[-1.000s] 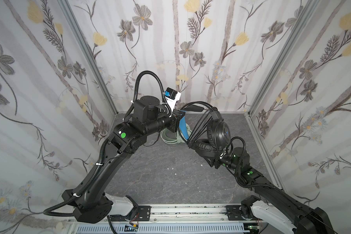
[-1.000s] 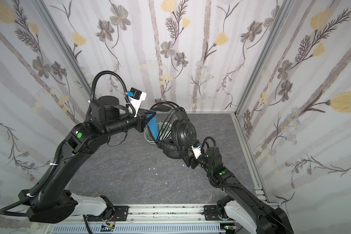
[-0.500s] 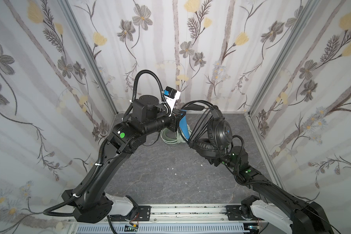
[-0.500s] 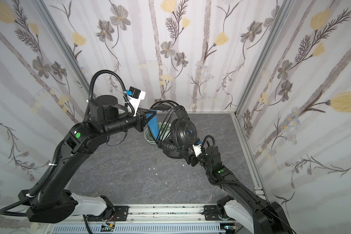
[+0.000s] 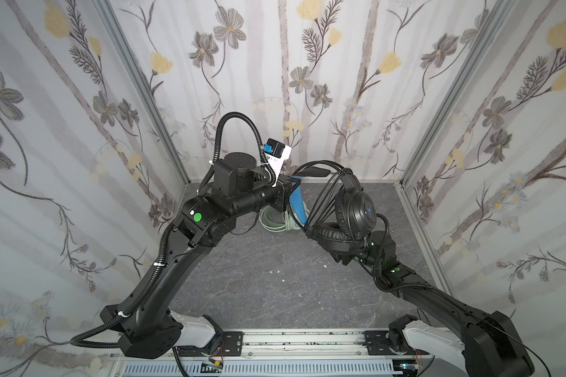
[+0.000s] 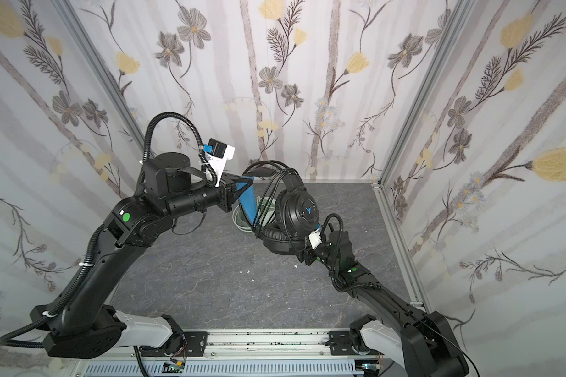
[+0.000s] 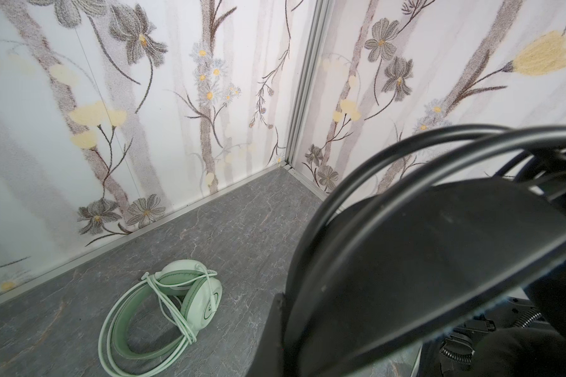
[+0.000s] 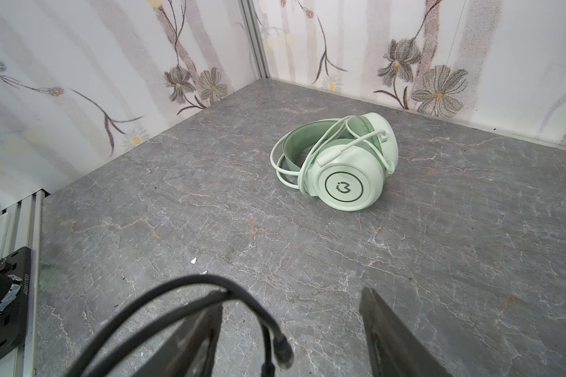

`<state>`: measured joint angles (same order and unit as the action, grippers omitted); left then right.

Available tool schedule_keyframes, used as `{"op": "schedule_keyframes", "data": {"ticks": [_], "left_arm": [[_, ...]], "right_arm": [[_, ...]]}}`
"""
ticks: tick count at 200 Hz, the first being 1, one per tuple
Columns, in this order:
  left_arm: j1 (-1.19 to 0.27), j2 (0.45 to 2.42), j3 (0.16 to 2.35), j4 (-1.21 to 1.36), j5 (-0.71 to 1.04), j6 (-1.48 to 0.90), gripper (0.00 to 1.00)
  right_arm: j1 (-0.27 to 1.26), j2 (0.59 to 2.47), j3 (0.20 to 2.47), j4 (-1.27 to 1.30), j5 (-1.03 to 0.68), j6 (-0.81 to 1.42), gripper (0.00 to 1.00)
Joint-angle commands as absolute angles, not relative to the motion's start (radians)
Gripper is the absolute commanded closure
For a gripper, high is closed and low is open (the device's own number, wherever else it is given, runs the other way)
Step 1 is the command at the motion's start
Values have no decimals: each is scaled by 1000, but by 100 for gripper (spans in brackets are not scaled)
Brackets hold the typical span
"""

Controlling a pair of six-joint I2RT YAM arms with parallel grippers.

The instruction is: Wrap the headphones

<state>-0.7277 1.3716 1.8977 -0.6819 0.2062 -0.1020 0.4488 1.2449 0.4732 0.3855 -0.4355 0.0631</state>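
black headphones (image 5: 356,212) hang in the air between the two arms, above the back-right part of the tabletop (image 5: 275,293), not resting on it. left claw (image 5: 291,191) is pressed together on the blue inner strap (image 6: 246,202) of the headband (image 7: 438,261). judgement: it's there to hold the set steady so the other arm can work the cord. black cable (image 5: 324,192) runs in several loops from one side of the band across to the other. in the left wrist view those loops cross over the band.

right claw (image 8: 291,303) is low, just behind the lower earcup and mostly hidden in both top views. its wrist view shows the fingers (image 8: 193,339) spread with bare tabletop in the gap, pinching nothing. the plug end (image 8: 281,351) of the cable dangles loose right beside one finger. judgement: winding is nearly done, and the tail needs catching and tucking or the loops may slip off.

mint-green headphones (image 8: 337,163) lie on the tabletop toward the back wall, whitish cable (image 8: 339,151) wound round band and cups. they look finished and parked out of the way.
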Motion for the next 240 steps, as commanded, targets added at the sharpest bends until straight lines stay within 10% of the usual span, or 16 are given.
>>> {"op": "schedule_keyframes", "data": {"ticks": [1,104,240], "left_arm": [[-725,1376,1916,-573,229,-133,100],[-723,1382,1913,-537,211,-167,100],[-723,1383,1704,-118,-157,-457,100]], "right_arm": [[449,1253,486,440,-440,72,33],[450,1270,498,411,-446,69,95],[550,1220,541,185,-195,-2,100]]}}
